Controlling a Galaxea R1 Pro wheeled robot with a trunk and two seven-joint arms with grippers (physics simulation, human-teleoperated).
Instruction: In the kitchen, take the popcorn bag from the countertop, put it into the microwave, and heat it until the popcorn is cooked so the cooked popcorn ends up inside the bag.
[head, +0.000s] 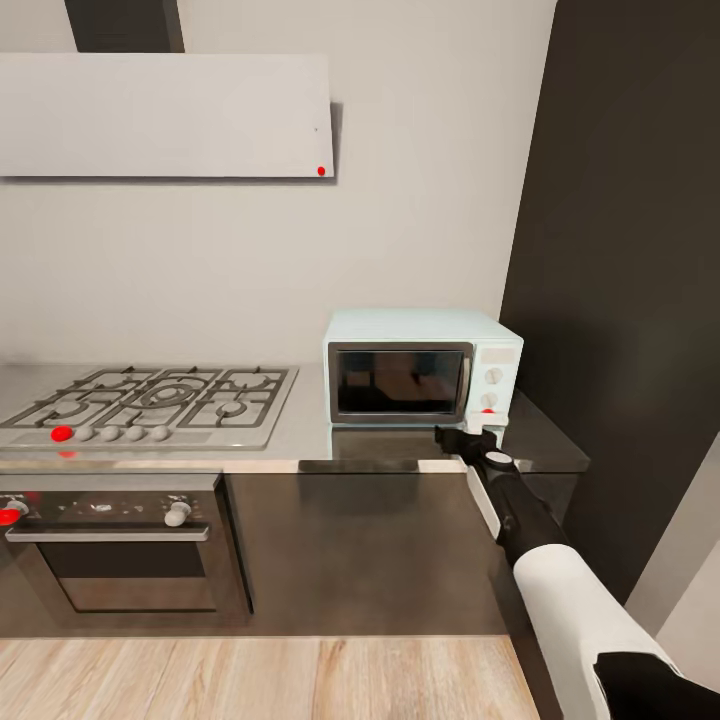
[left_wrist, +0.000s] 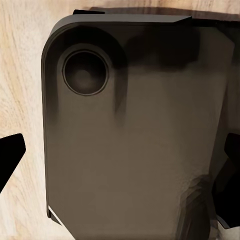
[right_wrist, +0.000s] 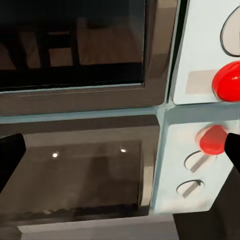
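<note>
We're facing the kitchen wall, and the microwave (head: 422, 367) sits at about two o'clock from the centre of our head view, mint-blue, door shut, its dark glass facing us. It stands on the countertop (head: 390, 445), whose steel surface mirrors the microwave's front. Our right arm reaches up from five o'clock, and the right gripper (head: 462, 437) sits just in front of the lower right corner of the door, below the knob panel (head: 494, 377).

From the right wrist camera we're close on the door frame (right_wrist: 155, 60) and the red round light (right_wrist: 227, 81) on the panel, with its red reflection (right_wrist: 212, 140) in the countertop (right_wrist: 90, 170). The two black fingertips (right_wrist: 10, 157) sit at opposite edges of that view with a wide gap and nothing between them, so this hand is spread and empty.

Behind the glass we can't make out the popcorn bag; the interior is too dark and full of reflections to tell.

At nine o'clock lies the gas hob (head: 150, 403) with a red knob (head: 61, 434), the oven (head: 120, 545) beneath it, and the hood (head: 165, 115) above at eleven o'clock.

The left wrist camera looks down on a dark rounded panel (left_wrist: 130, 130) over wood floor (left_wrist: 22, 75); the left gripper's black fingertips (left_wrist: 10, 155) sit far apart at the edges, holding nothing.
</note>
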